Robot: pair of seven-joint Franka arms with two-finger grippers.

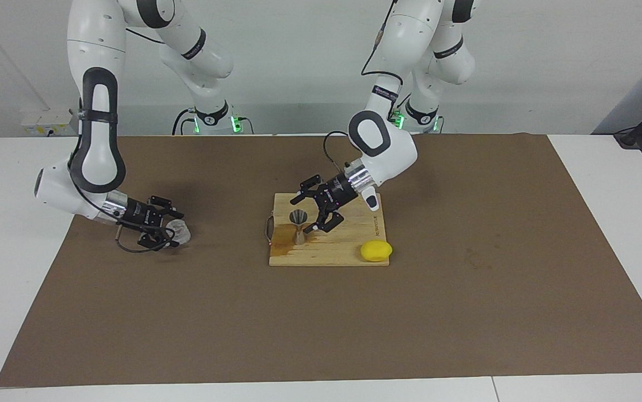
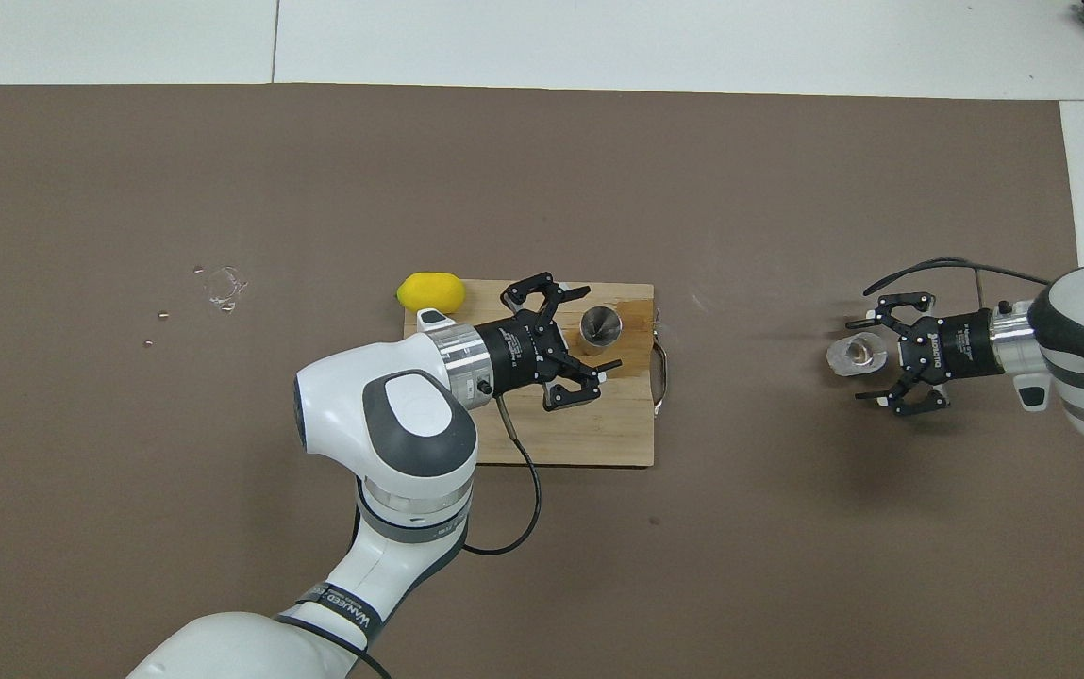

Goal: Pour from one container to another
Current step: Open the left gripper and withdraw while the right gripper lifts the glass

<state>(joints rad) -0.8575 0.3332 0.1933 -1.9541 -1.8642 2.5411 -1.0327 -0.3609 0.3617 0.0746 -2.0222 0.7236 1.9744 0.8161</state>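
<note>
Clear glass cup [image 1: 178, 231] on brown mat toward right arm's end of table; right gripper [image 1: 165, 227] fingers wide around it, not yet clamped. Metal jigger [image 1: 298, 225] upright on wooden board [image 1: 348, 245], left gripper [image 1: 314, 212] beside it, fingers wide. Risk: unsupported jigger tipping during pour. Lemon [image 1: 376, 250] on board, clear of path.

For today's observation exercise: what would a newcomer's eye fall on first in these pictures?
Probably the yellow lemon at the corner of the wooden board, where a metal jigger stands by the open left gripper. Toward the right arm's end, the open right gripper flanks a glass cup.
</note>
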